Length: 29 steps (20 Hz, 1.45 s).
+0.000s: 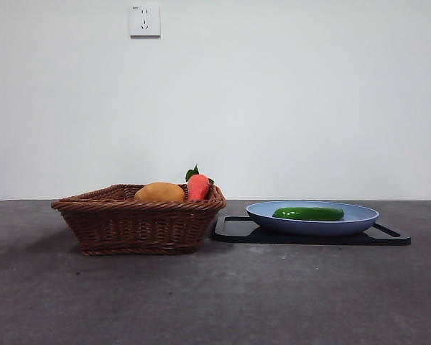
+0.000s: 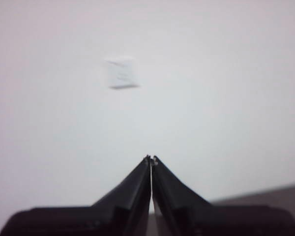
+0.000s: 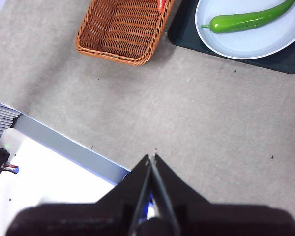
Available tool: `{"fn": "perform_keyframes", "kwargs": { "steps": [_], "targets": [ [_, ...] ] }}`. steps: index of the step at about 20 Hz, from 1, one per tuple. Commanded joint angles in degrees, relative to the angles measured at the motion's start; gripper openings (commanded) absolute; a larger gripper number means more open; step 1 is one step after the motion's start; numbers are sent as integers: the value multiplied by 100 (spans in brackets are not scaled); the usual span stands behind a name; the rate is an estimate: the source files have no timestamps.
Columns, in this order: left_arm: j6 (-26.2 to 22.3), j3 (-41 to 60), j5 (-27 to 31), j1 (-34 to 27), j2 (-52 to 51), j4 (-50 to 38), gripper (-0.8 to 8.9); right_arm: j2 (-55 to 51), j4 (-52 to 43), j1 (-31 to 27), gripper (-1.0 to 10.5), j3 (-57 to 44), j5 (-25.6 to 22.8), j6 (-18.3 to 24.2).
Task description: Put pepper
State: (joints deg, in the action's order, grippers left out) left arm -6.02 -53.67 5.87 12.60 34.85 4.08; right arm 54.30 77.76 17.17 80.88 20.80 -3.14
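wicker basket point(image 1: 140, 223) on the counter point(image 1: 215, 295), left | pepper point(image 1: 308, 213) lying in the blue plate point(image 1: 359, 219) on a black tray point(image 1: 233, 231), right | left pincer point(image 2: 151, 159) closed, empty, facing the wall | right pincer point(image 3: 151, 157) closed, empty, above the counter

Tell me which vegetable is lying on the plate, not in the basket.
The green pepper: it lies alone on the blue plate. The orange-red one and yellow-brown lump sit in the basket.

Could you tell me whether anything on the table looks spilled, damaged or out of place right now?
Nothing stands out. The pepper lies whole on the blue plate, which sits on the black tray, and the wicker basket stands upright beside it.
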Motion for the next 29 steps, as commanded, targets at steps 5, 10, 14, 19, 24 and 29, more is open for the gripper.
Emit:
{"fn": "perform_keyframes", "kwargs": {
  "steps": [5, 10, 14, 19, 24, 29],
  "targets": [
    [-87, 2535, 4, -901, -1598, -1027, 8, 42, 74, 11, 11, 98, -13, 46],
    [490, 4006, 0, -1099, -2446, -1045, 8, 44, 74, 11, 11, 98, -15, 46],
    [610, 4725, 2, -1119, -2824, -1047, 8, 44, 74, 11, 11, 98, -15, 46],
    [756, 5287, 4, -1119, -3134, -1029, 8, 44, 74, 11, 11, 98, -15, 46],
    [758, 5329, 4, -1119, -3342, -391, 8, 44, 74, 11, 11, 98, -13, 46],
    [951, 5329, -17, -1119, -3342, 280, 8, 42, 74, 11, 11, 98, -15, 46]
  ]
}}
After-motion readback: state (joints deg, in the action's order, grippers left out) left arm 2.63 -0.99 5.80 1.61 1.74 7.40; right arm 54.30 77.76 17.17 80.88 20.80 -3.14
